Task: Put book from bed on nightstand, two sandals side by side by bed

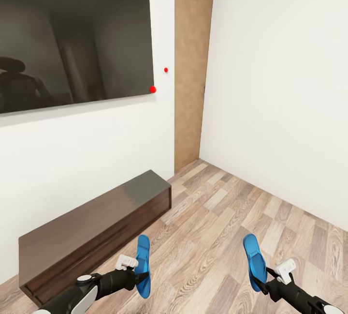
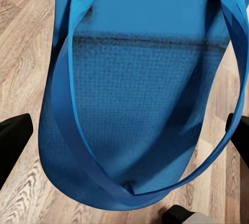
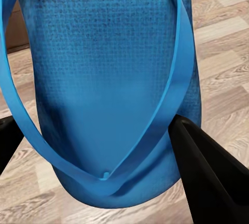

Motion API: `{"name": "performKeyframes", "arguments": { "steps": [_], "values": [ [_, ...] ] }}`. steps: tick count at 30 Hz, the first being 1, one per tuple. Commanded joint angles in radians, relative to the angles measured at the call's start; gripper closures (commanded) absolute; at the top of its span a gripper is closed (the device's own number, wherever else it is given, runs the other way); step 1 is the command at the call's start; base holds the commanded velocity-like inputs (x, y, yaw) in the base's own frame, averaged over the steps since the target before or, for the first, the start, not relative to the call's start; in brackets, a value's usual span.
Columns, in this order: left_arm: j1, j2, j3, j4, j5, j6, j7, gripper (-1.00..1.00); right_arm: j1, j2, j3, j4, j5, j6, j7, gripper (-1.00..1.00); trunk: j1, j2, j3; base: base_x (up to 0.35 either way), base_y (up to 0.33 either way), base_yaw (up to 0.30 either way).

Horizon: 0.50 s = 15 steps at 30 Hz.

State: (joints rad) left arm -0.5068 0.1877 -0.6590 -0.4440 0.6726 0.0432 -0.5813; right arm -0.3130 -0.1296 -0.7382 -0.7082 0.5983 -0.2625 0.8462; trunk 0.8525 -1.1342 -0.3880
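Observation:
I hold one bright blue sandal in each hand above the wood floor. My left gripper [image 1: 136,269] is shut on the left sandal [image 1: 143,252], which stands on edge with its long sole pointing up. My right gripper [image 1: 264,276] is shut on the right sandal [image 1: 252,252], tilted the same way. Up close, the left sandal [image 2: 140,79] shows its textured sole and strap between dark fingers [image 2: 13,138]. The right sandal [image 3: 104,68] sits against a dark finger [image 3: 207,177]. The bed, the book and the nightstand are out of view.
A long dark glossy bench-like unit [image 1: 92,227] stands against the white wall at left, under a big dark screen [image 1: 72,38]. A wooden door [image 1: 192,67] closes the far corner. A white wall [image 1: 290,111] runs along the right. Wood-plank floor [image 1: 217,217] lies ahead.

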Motion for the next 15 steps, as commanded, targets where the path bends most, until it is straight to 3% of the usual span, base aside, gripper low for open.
{"name": "performKeyframes", "arguments": {
  "steps": [1, 5, 15],
  "values": [
    [-0.001, 0.001, -0.005, -0.001, 0.010, 0.004, -0.001, 1.00, -0.001, 0.001, -0.006, -0.001, 0.009, -0.006, 0.005, 1.00, 0.000, -0.001, -0.001, 0.000, 0.000, 0.006],
    [-0.001, 0.000, -0.005, -0.001, 0.010, 0.004, -0.002, 1.00, -0.001, 0.001, -0.006, -0.002, 0.009, -0.006, 0.005, 1.00, 0.000, -0.001, -0.002, 0.000, 0.000, 0.152],
    [-0.001, -0.001, -0.005, -0.001, 0.010, 0.004, -0.002, 1.00, -0.001, 0.003, -0.006, -0.002, 0.009, -0.005, 0.005, 1.00, 0.000, -0.001, -0.006, 0.000, 0.000, 0.267]
  ]
}}
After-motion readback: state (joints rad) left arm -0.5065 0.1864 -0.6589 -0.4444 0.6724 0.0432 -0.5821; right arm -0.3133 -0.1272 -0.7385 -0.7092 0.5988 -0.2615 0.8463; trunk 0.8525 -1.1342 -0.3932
